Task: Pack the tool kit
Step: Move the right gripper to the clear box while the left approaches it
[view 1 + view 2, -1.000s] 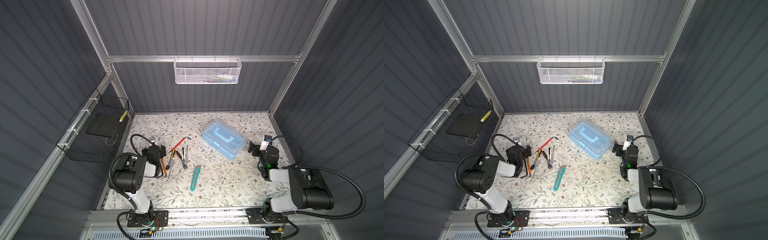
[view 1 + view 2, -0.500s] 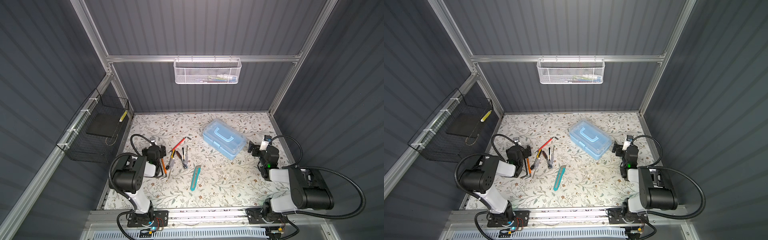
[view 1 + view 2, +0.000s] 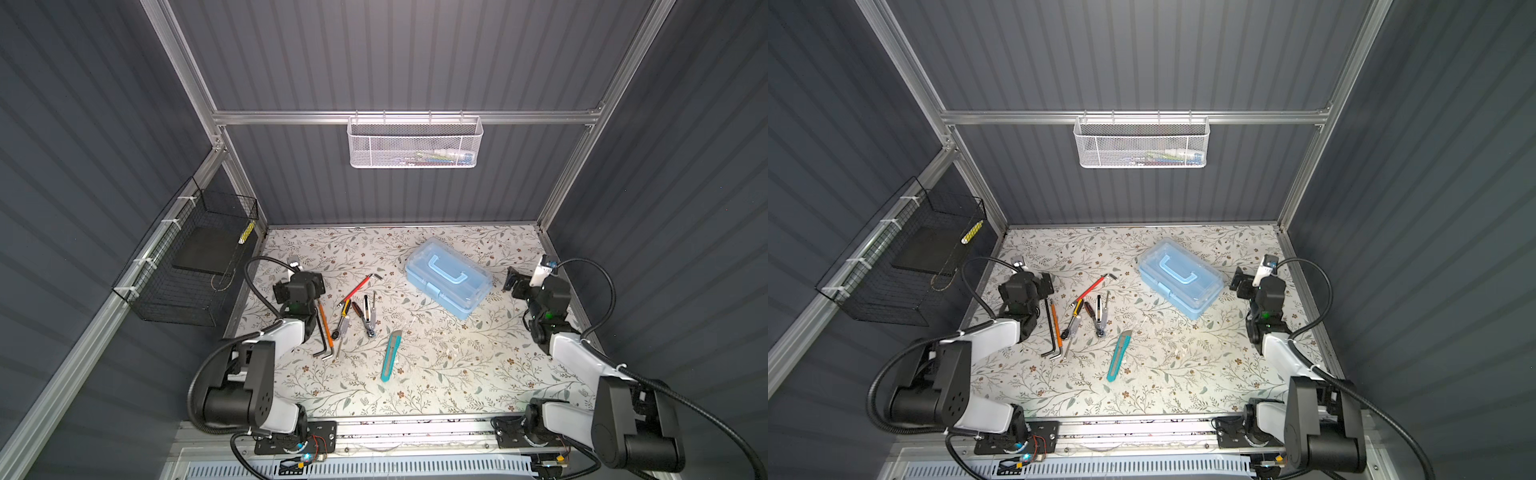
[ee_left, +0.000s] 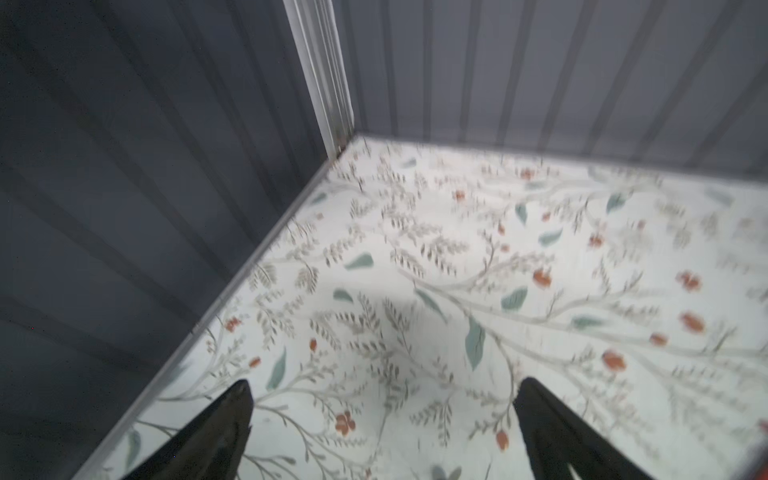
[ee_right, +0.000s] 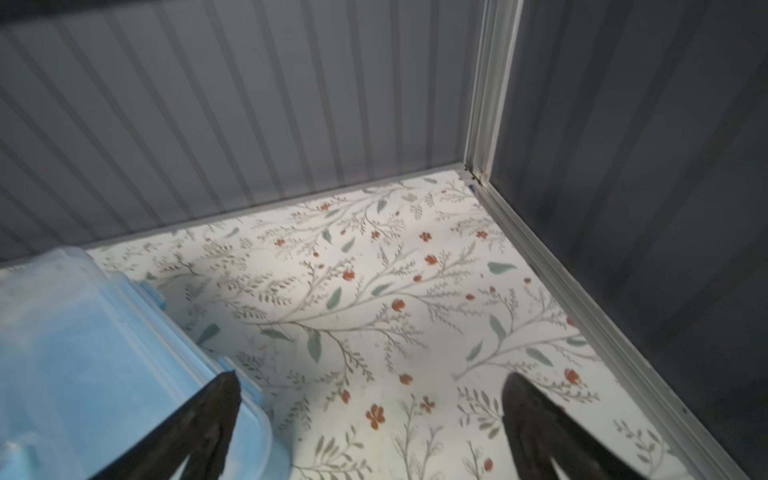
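Note:
The tool kit (image 3: 449,282) (image 3: 1179,279), a light-blue box with a clear lid and arched handle, sits shut at the back right of the floral table; its corner shows in the right wrist view (image 5: 83,353). Loose tools lie left of centre: a red-handled hex key (image 3: 359,286), an orange hex key, a black hex key (image 3: 322,338), small drivers (image 3: 368,309) and a teal utility knife (image 3: 390,355). My left gripper (image 3: 298,283) (image 4: 384,382) is open over bare table beside the tools. My right gripper (image 3: 528,283) (image 5: 370,376) is open just right of the box, holding nothing.
A white mesh basket (image 3: 413,143) hangs on the back wall rail. A black wire basket (image 3: 195,266) hangs on the left wall. Grey ribbed walls and metal edge rails (image 5: 582,316) close in the table on three sides.

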You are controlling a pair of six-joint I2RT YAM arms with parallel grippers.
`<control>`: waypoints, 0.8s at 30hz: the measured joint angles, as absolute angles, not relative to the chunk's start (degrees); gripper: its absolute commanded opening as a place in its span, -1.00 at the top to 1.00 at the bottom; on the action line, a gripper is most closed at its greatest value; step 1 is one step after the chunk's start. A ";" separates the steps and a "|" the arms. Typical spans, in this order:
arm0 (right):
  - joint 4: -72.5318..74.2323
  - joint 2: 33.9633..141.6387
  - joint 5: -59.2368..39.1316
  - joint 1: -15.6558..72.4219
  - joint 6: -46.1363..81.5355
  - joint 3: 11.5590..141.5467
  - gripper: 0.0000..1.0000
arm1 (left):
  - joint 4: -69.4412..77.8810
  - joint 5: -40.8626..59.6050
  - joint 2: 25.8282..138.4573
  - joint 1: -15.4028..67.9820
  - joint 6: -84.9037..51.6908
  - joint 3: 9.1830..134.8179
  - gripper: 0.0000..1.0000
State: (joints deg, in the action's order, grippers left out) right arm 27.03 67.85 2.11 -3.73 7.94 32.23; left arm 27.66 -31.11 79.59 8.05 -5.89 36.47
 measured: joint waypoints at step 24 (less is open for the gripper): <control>-1.87 93.58 -17.28 7.31 2.15 63.18 -0.98 | 17.67 -43.48 91.29 56.07 -1.63 43.94 -1.00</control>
State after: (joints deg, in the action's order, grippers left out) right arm -1.87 93.58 -17.28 7.31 2.15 63.18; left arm 17.67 -43.48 91.29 56.07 -1.63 43.94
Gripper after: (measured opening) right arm 0.991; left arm 0.997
